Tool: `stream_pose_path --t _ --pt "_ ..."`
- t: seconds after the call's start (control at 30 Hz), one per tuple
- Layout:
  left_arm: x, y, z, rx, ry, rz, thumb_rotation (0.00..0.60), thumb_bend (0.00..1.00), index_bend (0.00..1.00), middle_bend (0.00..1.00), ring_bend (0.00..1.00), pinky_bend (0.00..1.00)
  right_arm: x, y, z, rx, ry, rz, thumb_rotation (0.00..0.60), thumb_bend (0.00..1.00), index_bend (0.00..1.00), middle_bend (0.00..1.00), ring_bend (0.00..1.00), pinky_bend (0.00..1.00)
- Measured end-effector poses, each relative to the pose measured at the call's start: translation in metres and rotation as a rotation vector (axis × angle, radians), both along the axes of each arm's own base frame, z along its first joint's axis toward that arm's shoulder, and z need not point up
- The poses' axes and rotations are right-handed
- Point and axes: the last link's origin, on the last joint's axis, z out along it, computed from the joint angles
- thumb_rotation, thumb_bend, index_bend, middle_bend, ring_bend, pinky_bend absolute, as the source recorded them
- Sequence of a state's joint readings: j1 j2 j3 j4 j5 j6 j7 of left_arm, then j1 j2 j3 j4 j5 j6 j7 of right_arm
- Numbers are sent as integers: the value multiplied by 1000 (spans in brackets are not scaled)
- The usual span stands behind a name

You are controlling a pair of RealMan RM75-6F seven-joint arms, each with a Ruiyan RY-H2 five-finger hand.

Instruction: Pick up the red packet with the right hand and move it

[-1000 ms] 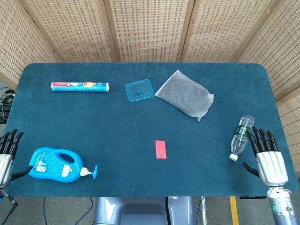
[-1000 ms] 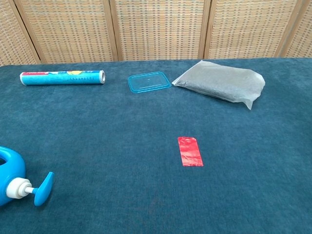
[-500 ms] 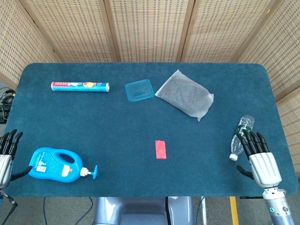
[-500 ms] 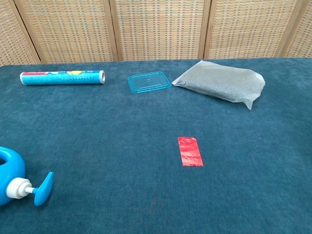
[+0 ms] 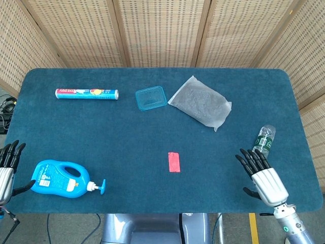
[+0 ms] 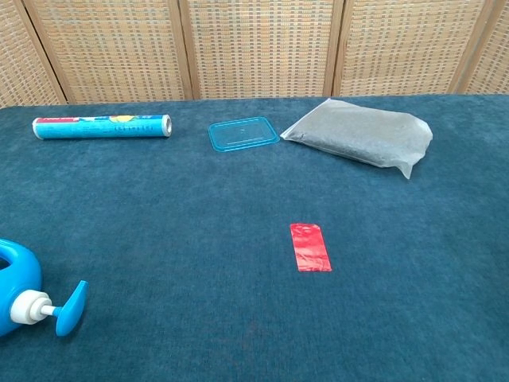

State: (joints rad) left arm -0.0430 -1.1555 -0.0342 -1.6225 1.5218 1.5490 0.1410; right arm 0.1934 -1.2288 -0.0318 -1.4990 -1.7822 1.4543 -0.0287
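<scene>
The red packet (image 5: 174,162) lies flat on the blue table near its middle front; the chest view shows the same red packet (image 6: 309,247) alone on the cloth. My right hand (image 5: 263,177) hovers at the table's front right, well to the right of the packet, fingers spread and holding nothing. At the far left edge my left hand (image 5: 6,168) hovers with fingers apart and empty, beside the blue detergent bottle (image 5: 60,179). Neither hand appears in the chest view.
A clear water bottle (image 5: 263,140) lies just behind my right hand. Along the back sit a foil roll (image 5: 87,93), a blue lid (image 5: 151,97) and a grey bag (image 5: 200,103). The detergent's pump (image 6: 56,309) points right at the front left.
My right hand has slid left and toward the front edge, moving over the water bottle's lower end. The packet and the left hand have not moved.
</scene>
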Motion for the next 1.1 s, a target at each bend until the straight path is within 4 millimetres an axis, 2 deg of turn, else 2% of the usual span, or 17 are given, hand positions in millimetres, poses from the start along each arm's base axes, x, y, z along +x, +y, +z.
stream_pose_path --t 0.33,0.67,1.1 --pt "0 1 -3 -1 14 5 600 123 0 0 0 80 5 -6 -14 102 -50 48 600 100 0 0 0 0" --pt "-2 3 -3 1 14 10 600 123 0 0 0 80 19 -29 -46 224 -159 79 600 101 2 0 0 0" --pt "-2 3 -2 2 6 9 600 123 0 0 0 80 41 -42 -80 266 -186 58 600 100 17 0 0 0"
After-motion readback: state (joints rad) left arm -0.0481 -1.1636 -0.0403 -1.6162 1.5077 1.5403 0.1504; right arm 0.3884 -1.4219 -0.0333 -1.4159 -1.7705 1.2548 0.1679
